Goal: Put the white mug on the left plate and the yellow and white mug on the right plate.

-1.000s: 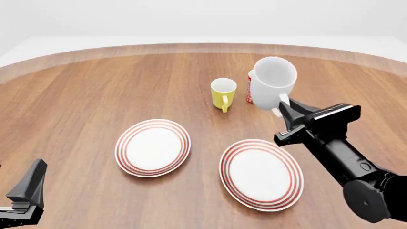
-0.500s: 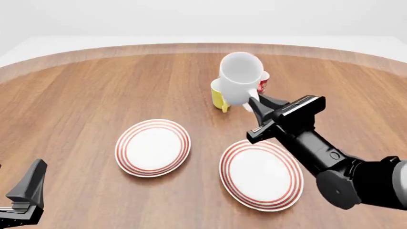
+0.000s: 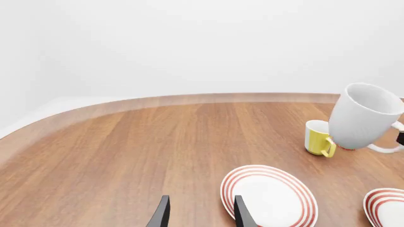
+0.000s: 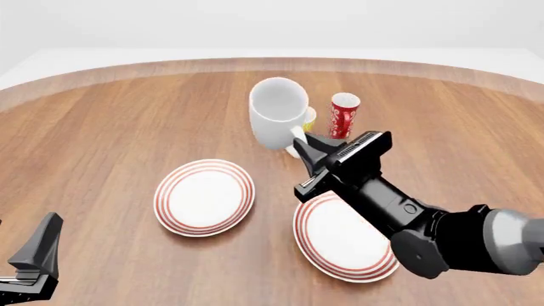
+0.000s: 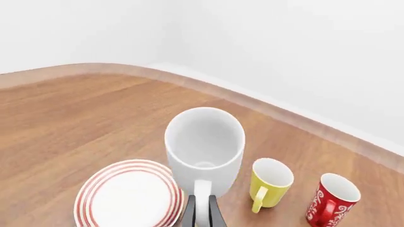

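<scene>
Right gripper [image 4: 299,141] jaws pinch loop handle of large glossy white mug [image 4: 278,113], mug airborne, tilted. Target red-ringed left plate [image 4: 204,196] at its 7 o'clock: level mug, centre over plate, lower slowly. Left gripper [image 3: 198,215] jaws spread, idle. Small yellow mug [image 5: 270,183] stands on table.

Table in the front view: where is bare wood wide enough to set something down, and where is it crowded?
Bare wood runs along the table's left side and far edge, beyond the left plate. The strip between the left plate and right plate is narrow. It is crowded at far centre: the yellow mug and red cup stand close together, with the right gripper holding the white mug beside them.
</scene>
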